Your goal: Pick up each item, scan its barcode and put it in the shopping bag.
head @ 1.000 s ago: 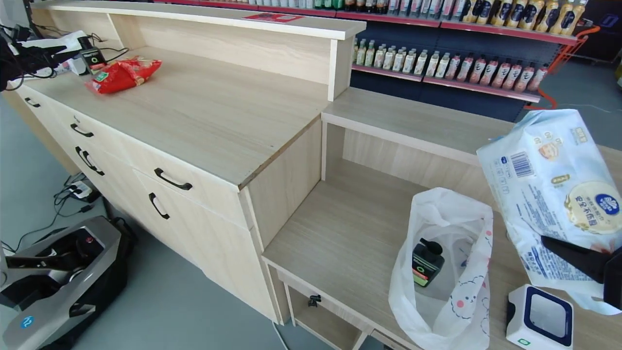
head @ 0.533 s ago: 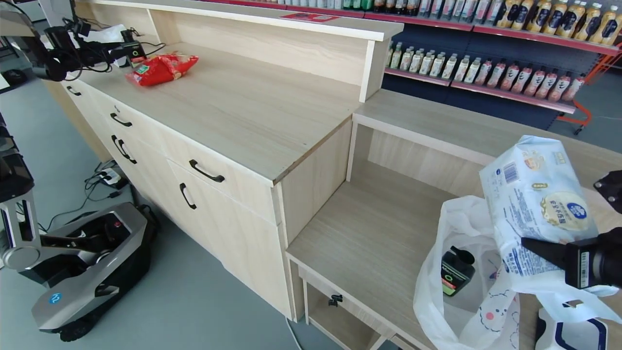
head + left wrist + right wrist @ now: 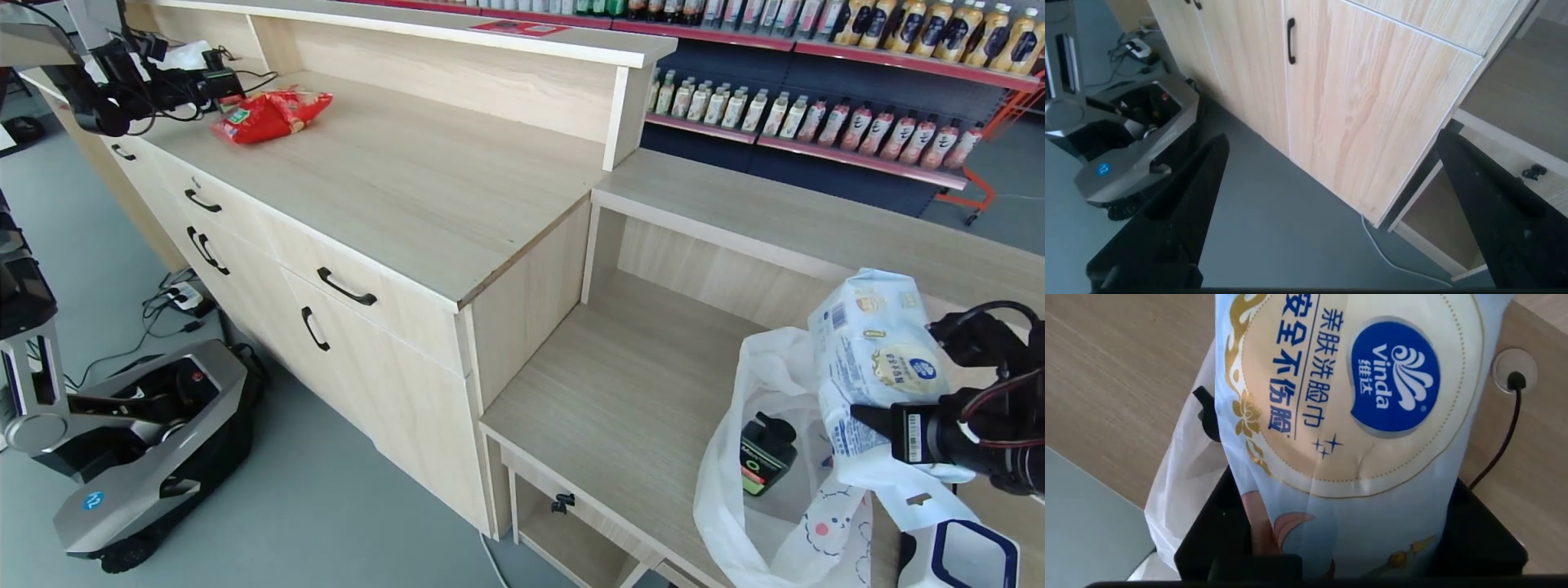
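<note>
Pale wood desk [image 3: 604, 392] lies under the right gripper [image 3: 867, 418], whose 2 fingers are clamped on the tissue pack [image 3: 878, 359], tilted just above the open shopping bag [image 3: 759, 523]. 1 black bottle [image 3: 763, 457] sits inside the bag, and a white scanner [image 3: 963, 555] is beside it. Farther off, a red snack packet [image 3: 269, 114] rests on the tall counter [image 3: 392, 188], with shelves of bottles [image 3: 816, 114] behind. The left gripper [image 3: 1323, 220] hangs spread wide above grey floor [image 3: 1249, 196].

Lighting: bright, even, diffuse over the counter [image 3: 392, 180]; shadows soft-edged, darkest in the open compartment [image 3: 563, 543] under its lower section. Glare: mild sheen on the tissue pack [image 3: 1355, 416] wrapper, right wrist view. Distortion: wide-angle bowing of straight counter edges toward the head view's margins.
</note>
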You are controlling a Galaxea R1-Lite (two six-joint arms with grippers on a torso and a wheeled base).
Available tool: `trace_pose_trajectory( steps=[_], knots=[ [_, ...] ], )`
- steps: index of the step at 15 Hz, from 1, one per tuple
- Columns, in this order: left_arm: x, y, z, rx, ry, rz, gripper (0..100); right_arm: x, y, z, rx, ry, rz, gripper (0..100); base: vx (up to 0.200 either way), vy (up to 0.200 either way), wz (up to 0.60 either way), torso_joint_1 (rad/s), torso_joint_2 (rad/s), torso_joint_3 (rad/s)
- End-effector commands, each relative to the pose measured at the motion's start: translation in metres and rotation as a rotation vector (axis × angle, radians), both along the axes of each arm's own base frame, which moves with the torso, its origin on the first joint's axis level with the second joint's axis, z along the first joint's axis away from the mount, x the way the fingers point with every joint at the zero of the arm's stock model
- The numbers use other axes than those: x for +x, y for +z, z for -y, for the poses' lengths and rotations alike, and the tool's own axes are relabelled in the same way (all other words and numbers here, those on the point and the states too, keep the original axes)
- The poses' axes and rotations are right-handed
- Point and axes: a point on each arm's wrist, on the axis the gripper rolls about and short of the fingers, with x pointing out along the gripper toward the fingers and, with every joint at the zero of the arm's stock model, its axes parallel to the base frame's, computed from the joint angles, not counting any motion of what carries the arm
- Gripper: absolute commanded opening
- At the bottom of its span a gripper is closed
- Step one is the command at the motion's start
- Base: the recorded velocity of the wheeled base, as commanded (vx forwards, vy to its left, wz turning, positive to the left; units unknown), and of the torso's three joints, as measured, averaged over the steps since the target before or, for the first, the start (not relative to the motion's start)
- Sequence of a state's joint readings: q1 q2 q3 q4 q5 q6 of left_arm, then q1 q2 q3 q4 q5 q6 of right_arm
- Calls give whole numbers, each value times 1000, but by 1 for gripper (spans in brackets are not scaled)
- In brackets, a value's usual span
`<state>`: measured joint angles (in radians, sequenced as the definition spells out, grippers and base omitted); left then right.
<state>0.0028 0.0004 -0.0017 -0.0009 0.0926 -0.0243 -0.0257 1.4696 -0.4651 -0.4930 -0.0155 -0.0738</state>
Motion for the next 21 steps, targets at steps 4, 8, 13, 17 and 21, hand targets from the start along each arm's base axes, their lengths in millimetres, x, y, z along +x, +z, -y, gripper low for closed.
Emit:
trace_pose_trajectory(
  steps=[4, 8, 13, 17, 21],
  knots=[
    [0, 0, 0, 0, 1, 1, 100, 33, -43, 3, 0, -6, -99, 0, 0, 0, 0, 0, 0, 0],
    [0, 0, 0, 0, 1, 1, 100, 43, -51, 1, 1, 6, -81, 0, 0, 0, 0, 0, 0, 0],
    [0, 0, 0, 0, 1, 1, 100, 55, -53, -7, 32, 76, -7, 0, 0, 0, 0, 0, 0, 0],
    [0, 0, 0, 0, 1, 1, 100, 60, -61, -8, 43, 98, -16, 0, 0, 0, 0, 0, 0, 0],
    [0, 0, 0, 0, 1, 1, 100, 60, -67, -7, 14, 109, -38, 0, 0, 0, 0, 0, 0, 0]
  ],
)
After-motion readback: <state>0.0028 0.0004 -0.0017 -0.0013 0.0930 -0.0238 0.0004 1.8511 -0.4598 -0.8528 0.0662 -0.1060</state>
